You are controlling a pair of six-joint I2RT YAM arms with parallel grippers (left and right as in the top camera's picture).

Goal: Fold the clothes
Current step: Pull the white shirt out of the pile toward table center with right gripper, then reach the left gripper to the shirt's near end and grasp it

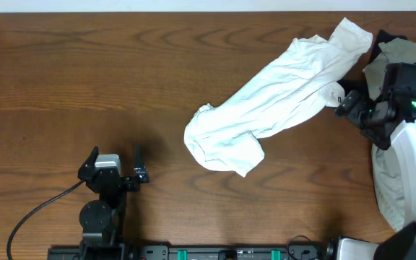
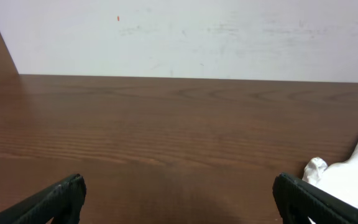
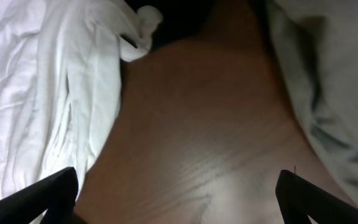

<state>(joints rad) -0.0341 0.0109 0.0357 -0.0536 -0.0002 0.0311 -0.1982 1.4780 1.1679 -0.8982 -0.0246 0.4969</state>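
the left fingers stand spread wide, grasping nothing. their own wrist view shows only bare brown wood-grain surface between them, and a plain white wall behind it. at the right edge of that view, a small part of the crumpled white cotton t-shirt lies just beside one finger.

the right fingers are also spread wide and empty, with bare wood between them. in their wrist view the t-shirt lies in wrinkled folds on one side. a second, greyish-white cloth lies on the other side.

only the overhead view gives the whole layout. the left fingers sit near the front edge of the surface, well apart from the t-shirt. a black cable trails from that arm. the t-shirt lies as a long rumpled bundle, running diagonally from the far right corner toward the middle. the right fingers are just beside its right edge; i cannot tell whether they touch it. the greyish-white cloth is heaped along the right edge, partly under the right arm.
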